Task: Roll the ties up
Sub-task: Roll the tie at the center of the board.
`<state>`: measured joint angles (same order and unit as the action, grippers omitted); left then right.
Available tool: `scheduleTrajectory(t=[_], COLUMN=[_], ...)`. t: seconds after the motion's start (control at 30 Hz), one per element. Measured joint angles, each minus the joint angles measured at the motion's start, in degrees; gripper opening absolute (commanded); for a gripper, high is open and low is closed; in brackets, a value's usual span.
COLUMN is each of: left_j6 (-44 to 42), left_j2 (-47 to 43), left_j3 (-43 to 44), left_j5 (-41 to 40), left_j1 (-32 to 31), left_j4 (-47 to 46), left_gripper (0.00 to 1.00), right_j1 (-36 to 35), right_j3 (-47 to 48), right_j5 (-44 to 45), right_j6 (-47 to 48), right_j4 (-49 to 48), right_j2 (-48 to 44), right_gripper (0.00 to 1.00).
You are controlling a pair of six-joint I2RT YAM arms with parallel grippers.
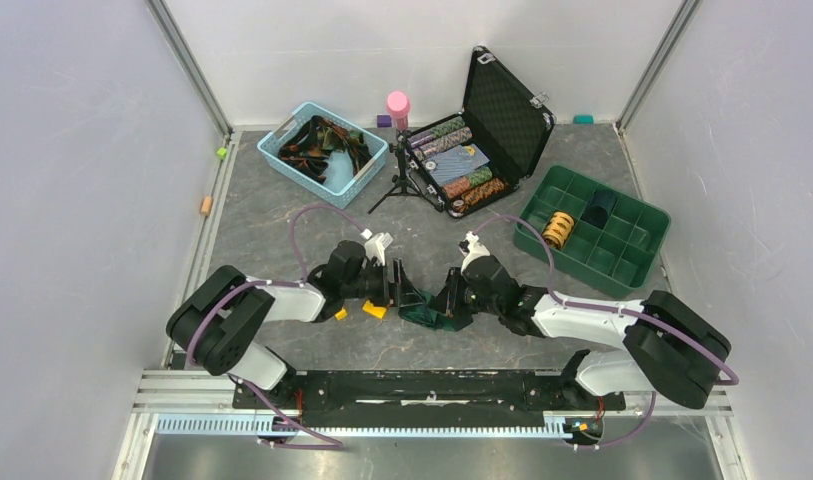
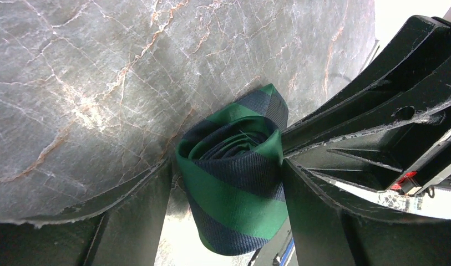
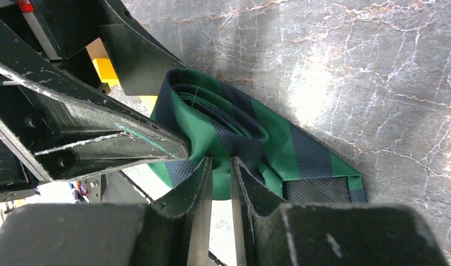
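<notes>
Left gripper (image 2: 227, 166): jaws about a roll-width apart, clamped on the green-and-navy tie (image 2: 234, 183). Both black fingers (image 2: 140, 221) press the sides of the roll. Roll sits upright between them, spiral end facing the left wrist camera.

Right gripper (image 3: 221, 163): jaws nearly closed, thin slit only. The tips seem to nip a layer at the roll's rim. Actual contact is hidden behind the finger edges.

Tie is woven fabric with fine ribbing and broad diagonal stripes, wound in loose layers. A flat tail lies on the desk (image 2: 73, 83), which is grey marble-pattern with rust veins. Tail end is cut off behind the right fingers (image 3: 256, 216).

Top view: roll is at desk centre near the front, mostly covered by both grippers, so only a green sliver shows. Yellow block (image 3: 106, 69) is just beside the left gripper, partly blocked by it.

Far side: blue basket (image 1: 367, 165) holds tangled ties (image 1: 320, 140), individual ones hard to separate. Green compartment tray (image 1: 632, 250) holds one orange-brown rolled tie (image 1: 557, 230).
</notes>
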<state>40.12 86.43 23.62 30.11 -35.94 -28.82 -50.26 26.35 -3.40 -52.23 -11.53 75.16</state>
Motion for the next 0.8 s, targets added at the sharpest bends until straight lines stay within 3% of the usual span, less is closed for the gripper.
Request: scheduleTrajectory(t=[0.37,0.8], left_j6=[3.9,7.2], left_j2=[-4.5,-6.7], left_j3=[0.3,0.3], left_j5=[-3.0,-5.6], left_j1=[-0.1,-0.8], left_j4=[7.0,10.7], left_gripper=[0.94,0.96], right_j1=[0.0,0.0], right_j3=[0.0,-0.5], right_j5=[0.4,0.4], right_j6=[0.0,0.0], right_j4=[-0.2,-0.9], right_j2=[0.0,0.0], right_gripper=[0.23,0.23])
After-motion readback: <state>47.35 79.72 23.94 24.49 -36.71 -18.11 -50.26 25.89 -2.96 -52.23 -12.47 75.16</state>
